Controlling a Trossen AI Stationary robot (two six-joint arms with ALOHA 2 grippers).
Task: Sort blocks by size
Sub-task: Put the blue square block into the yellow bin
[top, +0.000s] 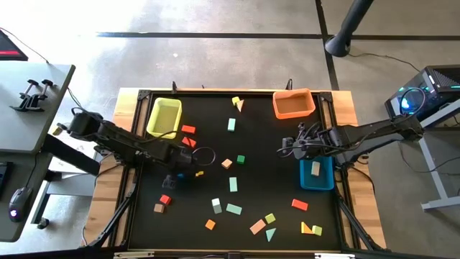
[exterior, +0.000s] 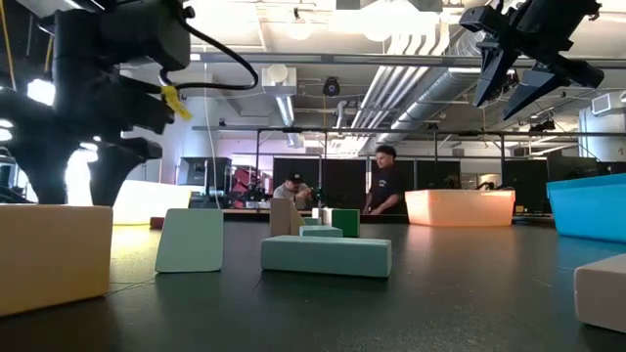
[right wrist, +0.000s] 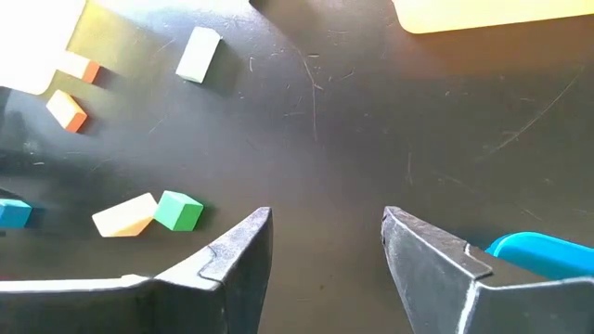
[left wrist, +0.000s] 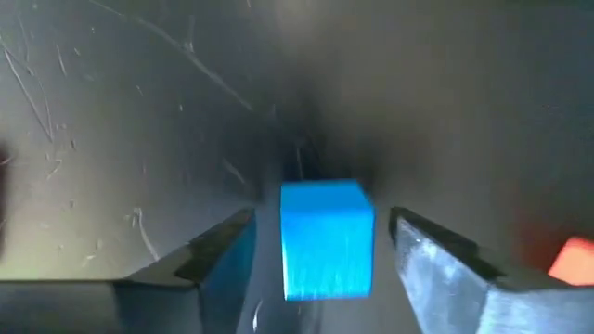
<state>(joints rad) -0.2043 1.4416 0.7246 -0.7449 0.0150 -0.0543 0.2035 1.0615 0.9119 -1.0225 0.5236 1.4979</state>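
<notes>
- Blue cube [left wrist: 327, 239]: small wooden block, I'd judge light, rigid, smooth; grip the two flat side faces squarely.
- It sits on the mat between my left gripper [left wrist: 320, 269] fingers, gap either side, not clamped.
- Left fingers are spread wider than the cube.
- Right gripper [right wrist: 327, 243] is spread, empty, near blue bin [right wrist: 543, 249].

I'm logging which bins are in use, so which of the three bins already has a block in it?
The blue bin, under the right arm: a pale block lies inside. The yellow bin and orange bin look empty.
</notes>
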